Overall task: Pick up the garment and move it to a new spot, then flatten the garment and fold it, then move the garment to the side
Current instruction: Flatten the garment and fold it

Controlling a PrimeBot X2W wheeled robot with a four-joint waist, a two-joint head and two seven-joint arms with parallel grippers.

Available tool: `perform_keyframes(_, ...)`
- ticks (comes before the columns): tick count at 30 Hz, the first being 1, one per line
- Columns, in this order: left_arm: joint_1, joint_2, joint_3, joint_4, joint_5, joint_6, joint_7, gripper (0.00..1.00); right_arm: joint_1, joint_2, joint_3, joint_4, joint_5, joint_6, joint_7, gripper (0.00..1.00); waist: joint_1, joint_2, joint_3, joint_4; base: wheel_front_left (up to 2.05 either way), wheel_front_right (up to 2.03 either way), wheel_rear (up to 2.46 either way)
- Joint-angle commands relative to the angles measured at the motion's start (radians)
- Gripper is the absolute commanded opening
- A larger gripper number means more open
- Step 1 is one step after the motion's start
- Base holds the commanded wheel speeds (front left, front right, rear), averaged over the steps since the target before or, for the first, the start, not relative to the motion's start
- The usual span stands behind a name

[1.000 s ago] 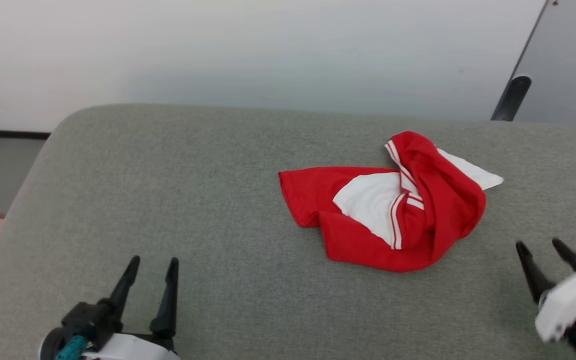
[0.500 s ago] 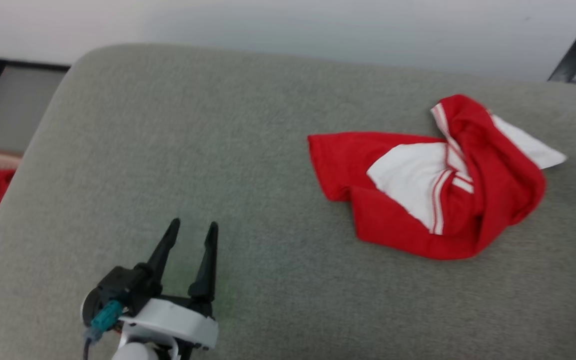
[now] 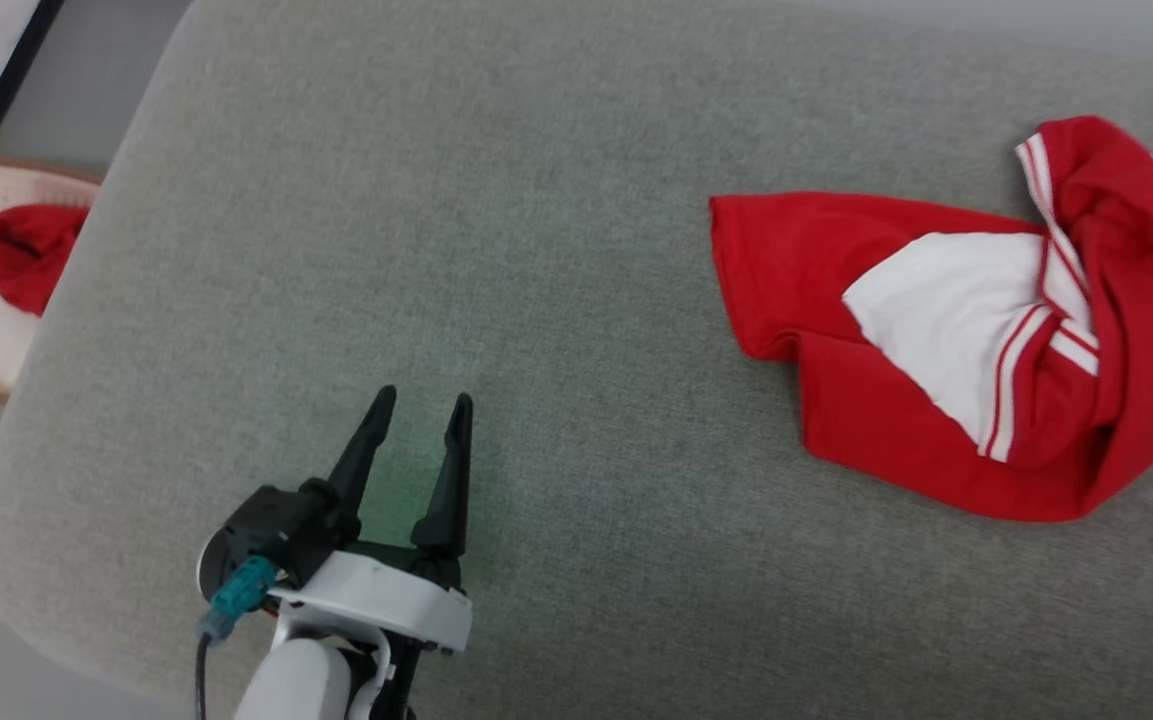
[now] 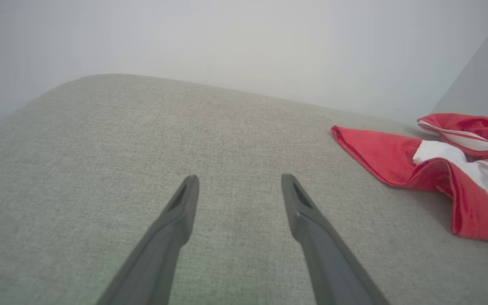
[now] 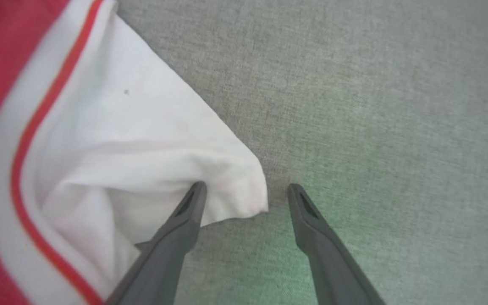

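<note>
Garment (image 3: 966,340) is crumpled on the grey cushion (image 3: 536,250), right side of the head view, long axis roughly left to right, nothing holding it. Left gripper (image 3: 424,397) has its fingers spread wide and empty over bare cushion. The garment is well apart, off to its right, and a good part of its red and white cloth shows in the left wrist view (image 4: 379,156). Right gripper (image 5: 247,186) is also fully spread and empty, and much nearer: the white corner (image 5: 142,140) pokes into the gap, with one finger over the panel. Can't tell if it touches. My read: right arm takes the pick, closing on that corner.
</note>
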Motion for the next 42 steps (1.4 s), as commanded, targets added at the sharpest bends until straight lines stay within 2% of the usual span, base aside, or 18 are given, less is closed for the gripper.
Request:
perform_keyframes(1, -0.011, -0.005, -0.004, 0.002, -0.002, -0.004, 0.0, 1.0, -0.006, 0.009, 0.011, 0.02, -0.013, 0.0, -0.001, 1.0, 0.0, 0.0, 0.032, 0.023, 0.0, 0.0, 0.0)
perform_keyframes(3, -0.018, -0.007, -0.008, 0.003, -0.005, -0.004, 0.0, 1.0, 0.0, 0.018, 0.036, 0.035, -0.011, 0.0, 0.011, 1.0, 0.0, 0.0, 0.035, 0.022, 0.0, 0.0, 0.0)
perform_keyframes(4, -0.021, -0.007, -0.009, 0.004, -0.007, -0.004, 0.0, 1.0, 0.0, 0.018, 0.049, 0.038, -0.011, 0.0, 0.013, 0.36, 0.0, 0.0, 0.035, 0.021, 0.0, 0.0, 0.0)
perform_keyframes(5, -0.022, -0.008, -0.01, 0.004, -0.008, -0.004, 0.0, 1.0, -0.002, 0.016, 0.06, 0.04, -0.011, 0.0, 0.007, 0.0, 0.0, 0.0, 0.036, 0.019, 0.0, 0.0, 0.0)
perform_keyframes(8, -0.024, -0.003, -0.009, 0.007, -0.009, -0.003, 0.0, 1.0, -0.011, 0.006, 0.084, 0.035, -0.003, 0.0, -0.015, 0.0, 0.0, 0.0, 0.036, 0.01, 0.0, 0.0, 0.0)
perform_keyframes(18, -0.035, 0.01, -0.016, 0.004, -0.016, -0.003, 0.0, 1.0, -0.096, -0.068, 0.074, 0.067, -0.059, -0.001, -0.141, 0.0, 0.0, 0.0, 0.026, -0.018, 0.0, 0.0, 0.0)
perform_keyframes(24, -0.03, 0.019, -0.018, 0.004, -0.019, -0.003, 0.0, 1.0, -0.092, -0.07, 0.061, 0.108, -0.069, -0.001, -0.179, 0.0, 0.0, 0.0, 0.023, -0.028, 0.0, 0.0, 0.0)
perform_keyframes(25, -0.03, 0.02, -0.019, 0.005, -0.019, -0.003, 0.0, 1.0, -0.093, -0.066, 0.056, 0.115, -0.071, -0.001, -0.193, 0.31, 0.0, 0.0, 0.021, -0.031, 0.0, 0.0, 0.0)
perform_keyframes(26, -0.032, 0.024, -0.021, 0.007, -0.018, -0.003, 0.0, 1.0, -0.096, -0.062, 0.045, 0.126, -0.074, -0.001, -0.211, 0.91, 0.0, 0.0, 0.018, -0.035, 0.0, 0.0, 0.0)
perform_keyframes(27, -0.037, 0.029, -0.028, 0.009, -0.014, -0.003, 0.0, 1.0, -0.099, -0.059, 0.035, 0.138, -0.076, -0.001, -0.231, 1.0, 0.0, 0.0, 0.014, -0.037, 0.0, 0.0, 0.0)
perform_keyframes(31, -0.07, 0.063, -0.058, 0.014, -0.012, -0.003, 0.0, 1.0, -0.091, -0.037, 0.002, 0.163, -0.086, -0.001, -0.335, 1.0, 0.0, 0.0, -0.016, -0.049, 0.0, 0.0, 0.0)
perform_keyframes(35, -0.142, 0.125, -0.102, 0.019, -0.012, -0.003, 0.0, 1.0, -0.048, -0.011, -0.041, 0.143, -0.049, -0.001, -0.498, 1.0, 0.0, 0.0, -0.063, -0.07, 0.0, 0.0, 0.0)
perform_keyframes(38, -0.22, 0.177, -0.148, 0.035, -0.032, -0.003, 0.003, 1.0, 0.011, 0.013, -0.058, 0.096, -0.017, -0.001, -0.629, 1.0, 0.0, 0.0, -0.098, -0.102, 0.0, 0.0, 0.0)
perform_keyframes(42, -0.363, 0.247, -0.219, 0.056, -0.089, -0.003, 0.075, 1.0, 0.126, 0.054, -0.045, -0.028, 0.055, 0.0, -0.773, 1.0, 0.0, 0.0, -0.117, -0.167, 0.0, 0.0, 0.0)
